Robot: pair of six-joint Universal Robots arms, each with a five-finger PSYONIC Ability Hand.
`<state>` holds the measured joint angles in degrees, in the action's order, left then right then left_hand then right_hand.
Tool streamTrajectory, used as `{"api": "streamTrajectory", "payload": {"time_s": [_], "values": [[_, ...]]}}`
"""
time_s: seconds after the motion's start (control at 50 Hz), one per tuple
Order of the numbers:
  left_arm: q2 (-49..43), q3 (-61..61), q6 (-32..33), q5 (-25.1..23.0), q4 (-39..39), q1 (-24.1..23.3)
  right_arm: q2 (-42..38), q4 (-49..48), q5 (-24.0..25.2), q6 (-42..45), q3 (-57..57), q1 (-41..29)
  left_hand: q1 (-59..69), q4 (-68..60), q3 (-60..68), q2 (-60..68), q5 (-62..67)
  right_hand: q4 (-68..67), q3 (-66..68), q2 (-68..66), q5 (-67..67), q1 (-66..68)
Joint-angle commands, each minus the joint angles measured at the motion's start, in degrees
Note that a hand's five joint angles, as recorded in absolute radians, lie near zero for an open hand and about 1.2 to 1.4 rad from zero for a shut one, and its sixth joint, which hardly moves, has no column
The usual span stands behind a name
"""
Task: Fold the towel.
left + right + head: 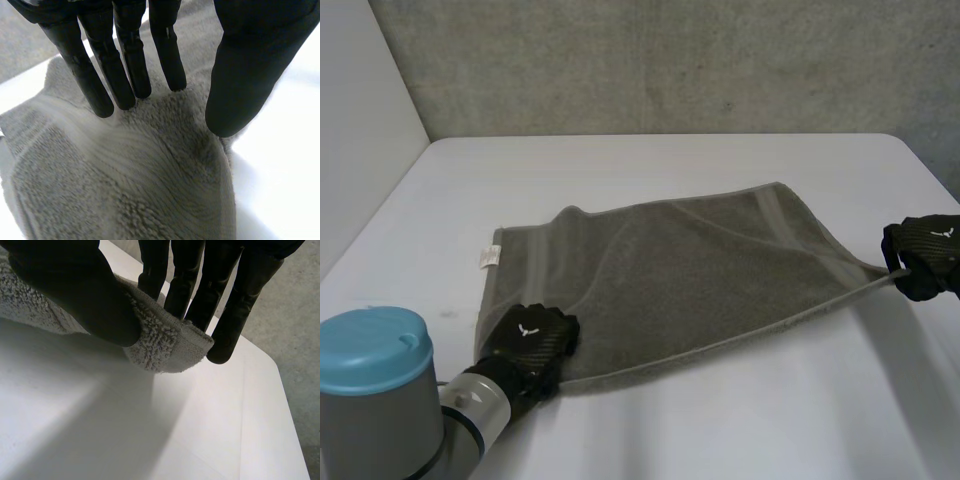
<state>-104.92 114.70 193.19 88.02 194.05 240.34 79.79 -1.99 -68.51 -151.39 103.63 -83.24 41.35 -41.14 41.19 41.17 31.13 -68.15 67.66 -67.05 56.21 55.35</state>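
Right hand (925, 255) pinches the grey towel's (690, 270) lifted corner at the table's (670, 430) right edge, left hand's (530, 340) straight fingers (125, 75) press its near-left corner, so first fold opening, I reckon; left needs a grip.

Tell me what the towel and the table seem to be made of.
Towel: looks like grey terry cloth, matte, fuzzy loops visible up close. Table: smooth white hard top with faint sheen, perhaps laminate or painted board; cannot tell which.
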Motion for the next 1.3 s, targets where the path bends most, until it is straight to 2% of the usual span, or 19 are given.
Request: {"api": "streamTrajectory", "payload": {"time_s": [0.02,0.26,0.3,0.34,0.36,0.38,0.48,0.68,0.74,0.78,0.84,0.88,0.9,0.94,1.04,1.08,1.14,1.24,1.3], "values": [[-5.29,-0.70,0.34,0.31,0.89,-0.14,-0.07,-0.03,0.14,-0.04,0.08,0.00,5.37,-5.58,5.53,5.54,5.59,-11.85,12.34,-12.95,13.79,24.65],[-4.86,-0.79,0.34,1.90,0.10,-1.46,-0.07,-0.03,0.14,0.05,-0.09,0.18,10.08,-10.29,10.24,10.25,10.30,-11.85,12.34,-12.95,13.79,24.65],[-4.68,-0.79,0.34,2.60,0.01,-1.81,-0.07,-0.12,0.14,0.05,-0.18,0.27,15.97,-16.18,16.12,16.14,16.18,-11.85,12.34,-12.95,13.79,24.65],[-3.98,-0.53,0.17,5.22,0.01,-2.07,-0.07,-0.12,0.14,0.05,-0.27,0.27,28.85,-29.06,29.00,29.02,29.06,-11.85,12.34,-12.95,13.79,24.65],[-3.98,-0.53,0.17,5.24,0.01,-2.07,-0.07,-0.12,0.14,0.05,-0.27,0.35,28.92,-29.13,29.07,29.09,29.14,-11.85,12.34,-12.95,13.79,24.65],[-2.93,-0.27,-0.01,6.71,0.19,-2.25,-0.07,-0.12,0.14,0.05,-0.27,0.36,38.56,-38.77,38.71,38.73,38.77,-11.85,12.34,-12.95,13.79,24.65],[1.46,-0.18,-0.10,10.41,0.98,-2.78,-0.07,-0.12,0.14,0.05,-0.36,0.53,38.65,-38.86,38.81,38.83,38.87,-11.85,12.34,-12.95,13.79,24.65],[7.45,-0.79,0.43,10.77,0.19,-1.46,2.81,1.80,-0.04,1.62,-1.24,0.36,38.65,-38.86,38.81,38.83,38.87,-11.85,12.34,-12.95,13.79,24.65],[10.61,-0.70,1.05,10.51,-2.98,0.21,5.37,7.84,-0.04,6.09,-2.90,0.44,38.65,-38.86,38.81,38.83,38.87,-11.85,12.34,-12.95,13.79,24.65],[12.80,-1.40,2.36,9.99,-9.26,1.70,6.43,11.92,-0.04,8.92,-3.87,0.62,38.65,-38.86,38.81,38.83,38.87,-11.85,12.34,-12.95,13.79,24.65],[13.25,-2.55,3.42,9.54,-13.26,2.67,7.75,20.32,-0.13,14.70,-5.71,0.88,38.65,-38.86,38.81,38.83,38.87,-11.85,12.34,-12.95,13.79,24.65],[13.16,-5.26,5.43,8.32,-20.96,4.51,8.01,24.14,-0.22,17.98,-6.33,0.79,38.65,-38.86,38.81,38.83,38.87,-11.85,12.34,-12.95,13.79,24.65],[13.16,-5.27,5.44,8.31,-20.99,4.52,8.01,27.10,-0.13,21.20,-6.77,0.45,38.65,-38.86,38.81,38.83,38.87,-11.85,12.34,-12.95,13.79,24.65],[12.38,-7.46,6.58,7.26,-25.55,6.88,7.75,29.50,-0.22,23.60,-6.95,0.27,38.65,-38.86,38.81,38.83,38.87,-11.85,12.34,-12.95,13.79,24.65],[7.64,-10.45,7.20,5.42,-25.30,9.00,4.85,29.41,-0.92,24.92,-7.21,-1.40,38.65,-38.86,38.81,38.83,38.87,-11.85,12.34,-12.95,13.79,24.65],[5.27,-11.76,7.46,4.72,-25.39,9.09,-0.66,28.54,-1.88,24.48,-8.87,-4.29,38.65,-38.86,38.81,38.83,38.87,-11.85,12.34,-12.95,13.79,24.65],[0.70,-15.27,8.34,3.31,-25.39,9.61,-3.24,28.27,-3.12,24.22,-10.20,-6.24,38.65,-38.86,38.81,38.83,38.87,-11.85,12.34,-12.95,13.79,24.65],[-6.94,-22.82,9.74,1.20,-25.12,9.97,-11.65,24.24,-11.36,20.71,-18.44,-12.99,38.65,-38.86,38.81,38.83,38.87,-11.85,12.34,-12.95,13.79,24.65],[-12.04,-29.23,11.32,0.23,-25.04,9.97,-14.22,22.03,-13.05,19.65,-20.75,-13.97,38.65,-38.86,38.81,38.83,38.87,-11.85,12.34,-12.95,13.79,24.65]]}}
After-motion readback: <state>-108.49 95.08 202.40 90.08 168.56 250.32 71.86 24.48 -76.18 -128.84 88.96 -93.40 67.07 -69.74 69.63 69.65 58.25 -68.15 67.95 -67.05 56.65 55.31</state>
